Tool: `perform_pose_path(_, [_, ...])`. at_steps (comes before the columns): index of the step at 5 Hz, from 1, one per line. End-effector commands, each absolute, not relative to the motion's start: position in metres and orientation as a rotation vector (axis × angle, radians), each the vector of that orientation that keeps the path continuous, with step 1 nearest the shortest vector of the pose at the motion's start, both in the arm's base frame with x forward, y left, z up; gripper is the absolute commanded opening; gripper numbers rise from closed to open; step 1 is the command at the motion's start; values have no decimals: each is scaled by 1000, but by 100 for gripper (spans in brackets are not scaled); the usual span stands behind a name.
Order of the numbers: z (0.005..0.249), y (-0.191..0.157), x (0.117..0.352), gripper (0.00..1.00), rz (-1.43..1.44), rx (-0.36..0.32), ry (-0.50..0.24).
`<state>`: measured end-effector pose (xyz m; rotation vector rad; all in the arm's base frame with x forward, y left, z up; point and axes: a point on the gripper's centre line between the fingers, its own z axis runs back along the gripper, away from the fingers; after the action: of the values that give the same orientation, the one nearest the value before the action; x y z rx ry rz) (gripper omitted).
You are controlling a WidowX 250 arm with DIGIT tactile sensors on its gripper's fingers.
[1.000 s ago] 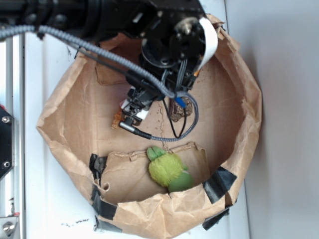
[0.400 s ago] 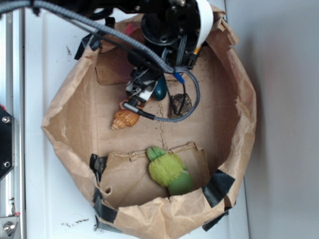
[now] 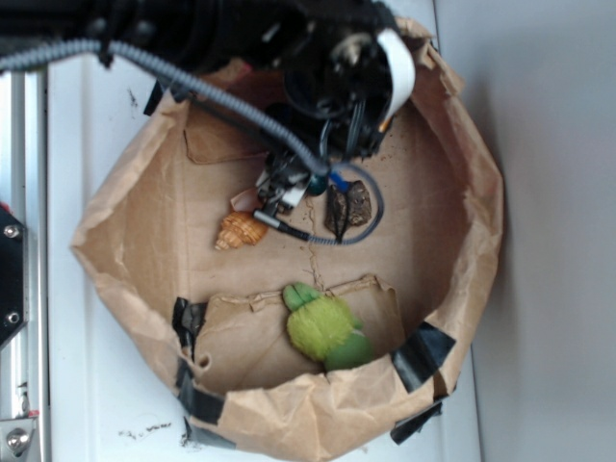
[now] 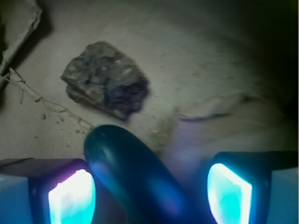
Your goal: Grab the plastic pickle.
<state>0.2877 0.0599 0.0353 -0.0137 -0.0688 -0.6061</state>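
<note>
2 glowing fingers (image 4: 72, 198) of gripper (image 4: 149, 196) spread apart, not squeezing yet. Between them, plastic pickle (image 4: 135, 177): dark green, smooth, shiny, round at the end. Closer to 1 finger than the other. Long way pointing out ahead toward brown rock (image 4: 105, 79), just past its tip. Down on floor of paper bag (image 3: 452, 289), near seashell (image 3: 241, 231)
</note>
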Motion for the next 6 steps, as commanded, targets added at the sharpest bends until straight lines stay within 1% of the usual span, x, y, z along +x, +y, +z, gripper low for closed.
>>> perform_pose_path(1, [33, 50, 294, 0, -599, 37, -118])
perform_pose_path(2, [37, 52, 295, 0, -592, 31, -125])
perform_pose_path(3, [53, 53, 293, 0, -566, -2, -138])
perform_pose_path(4, [93, 46, 284, 0, -534, -80, -187])
perform_pose_path(5, [143, 30, 272, 0, -402, -70, -210])
perform_pose_path(6, [191, 20, 260, 0, -212, -155, -128])
